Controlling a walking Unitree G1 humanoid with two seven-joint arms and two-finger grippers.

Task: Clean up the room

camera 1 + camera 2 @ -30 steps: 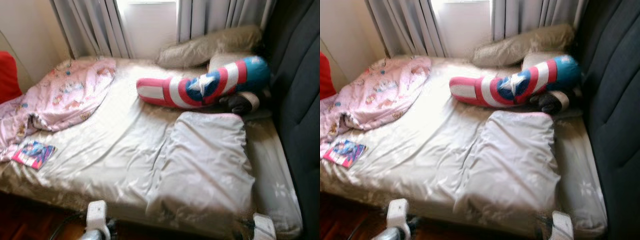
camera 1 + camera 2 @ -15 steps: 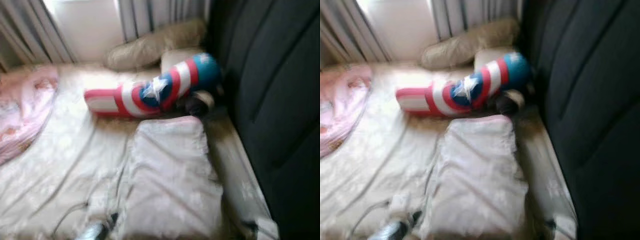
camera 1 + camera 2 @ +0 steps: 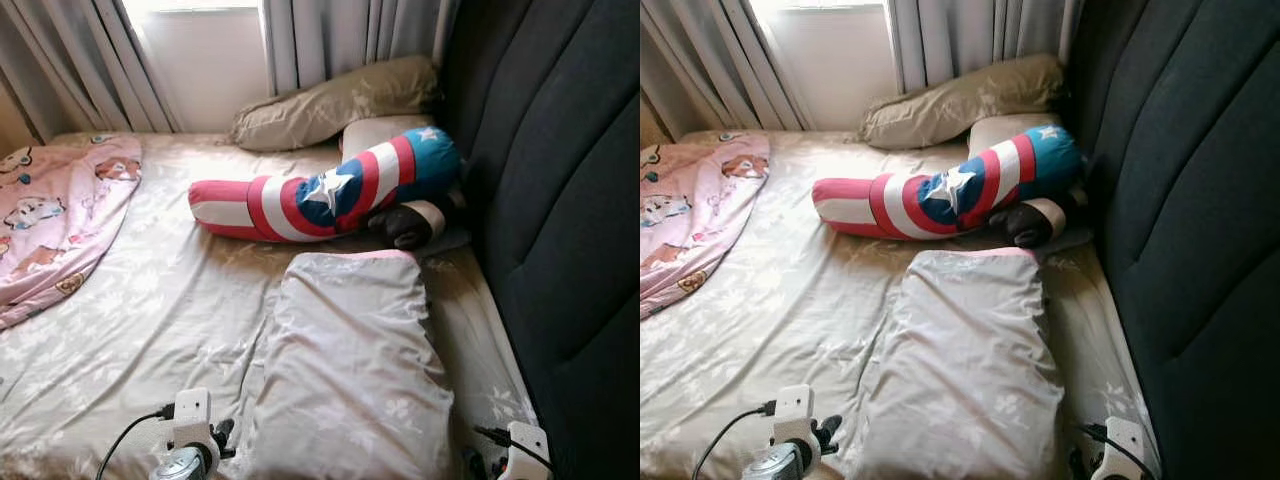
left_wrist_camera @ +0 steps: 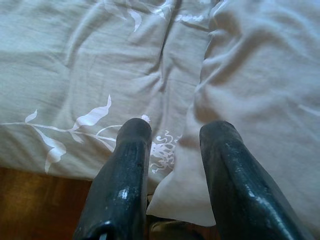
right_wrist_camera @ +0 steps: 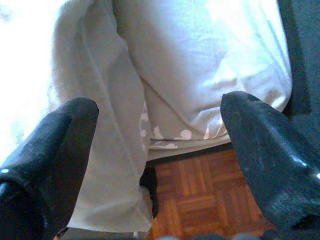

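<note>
A grey pillow lies flat on the near right of the bed. Behind it a red, white and blue star bolster lies across the mattress, with a small dark plush thing at its right end. A beige pillow rests at the back under the window. A pink patterned blanket is bunched on the left. My left gripper is open, low at the bed's front edge by the grey pillow's corner. My right gripper is wide open over the pillow's other near corner.
A tall dark padded headboard closes off the right side. Grey curtains hang behind the bed. Wooden parquet floor shows below the mattress edge. A black cable runs from my left wrist.
The camera has swung right and come closer to the bed, so the pink blanket sits at the left edge and the small book has left the picture. The bedding lies as before.
</note>
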